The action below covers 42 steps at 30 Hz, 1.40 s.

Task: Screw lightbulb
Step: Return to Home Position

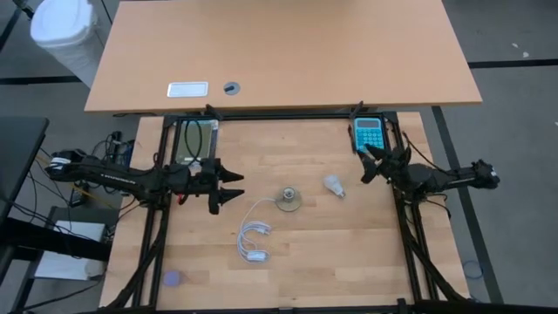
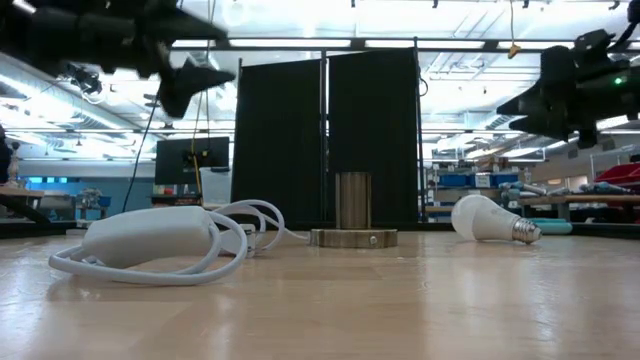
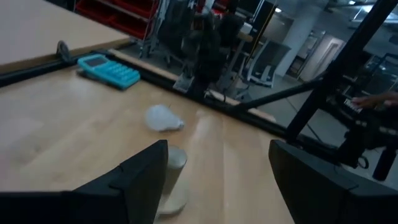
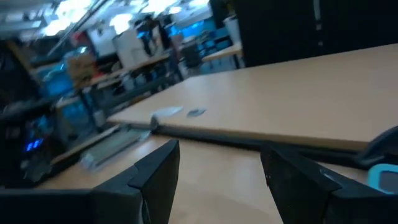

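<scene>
From above, the bulb (image 1: 334,185) lay on its side just right of the lamp (image 1: 289,199), whose socket held nothing. The left gripper (image 1: 235,186) hung left of the lamp and the right gripper (image 1: 368,164) right of the bulb. Both had their fingers apart and empty, moving but clear of the work, we judged. At table height, the bulb (image 2: 485,218) rested with its base pointing right. The left wrist saw it (image 3: 163,118) beyond the lamp. The right wrist saw the far table (image 4: 298,87).
</scene>
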Motion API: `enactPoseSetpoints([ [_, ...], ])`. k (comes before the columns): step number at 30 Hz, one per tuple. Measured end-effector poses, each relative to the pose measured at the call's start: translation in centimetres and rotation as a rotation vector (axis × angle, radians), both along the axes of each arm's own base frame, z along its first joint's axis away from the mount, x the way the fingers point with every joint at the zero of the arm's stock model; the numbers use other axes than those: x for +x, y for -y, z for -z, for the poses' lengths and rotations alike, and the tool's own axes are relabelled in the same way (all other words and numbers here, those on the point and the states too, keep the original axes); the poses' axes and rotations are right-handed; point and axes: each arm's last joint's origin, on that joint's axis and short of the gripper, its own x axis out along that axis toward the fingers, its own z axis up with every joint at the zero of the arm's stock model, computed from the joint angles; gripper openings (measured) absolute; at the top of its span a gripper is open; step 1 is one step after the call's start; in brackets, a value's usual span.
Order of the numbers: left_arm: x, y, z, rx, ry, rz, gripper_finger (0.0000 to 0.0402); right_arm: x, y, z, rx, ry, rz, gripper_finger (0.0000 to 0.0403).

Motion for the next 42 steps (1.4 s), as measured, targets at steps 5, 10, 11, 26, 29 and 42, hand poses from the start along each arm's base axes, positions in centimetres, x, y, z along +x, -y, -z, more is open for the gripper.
enactPoseSetpoints([
  [5,-1.5,-0.1,1.8,0.001,-0.016,0.000,0.0285,-0.2,0.6,-0.1,0.003,0.022,0.070,0.0228],
  [10,-3.2,-0.3,3.4,0.000,-0.002,0.000,0.0285,-0.3,1.1,-0.2,0.002,0.026,0.129,0.0228],
  [11,-3.6,-0.3,3.8,0.000,0.000,0.000,0.0285,-0.3,1.3,-0.2,0.002,0.027,0.145,0.0228],
  [26,-6.3,-0.5,5.1,-0.007,0.049,0.000,0.0285,-0.7,2.3,-0.4,0.001,0.045,0.271,0.0228],
  [29,-6.9,-0.6,4.3,-0.014,0.135,0.000,0.0285,-0.7,2.3,-0.4,0.001,0.045,0.271,0.0229],
  [42,-8.7,-0.8,2.8,-0.030,0.315,-0.001,0.0284,-0.7,2.3,-0.1,0.000,0.012,0.269,0.0229],
])
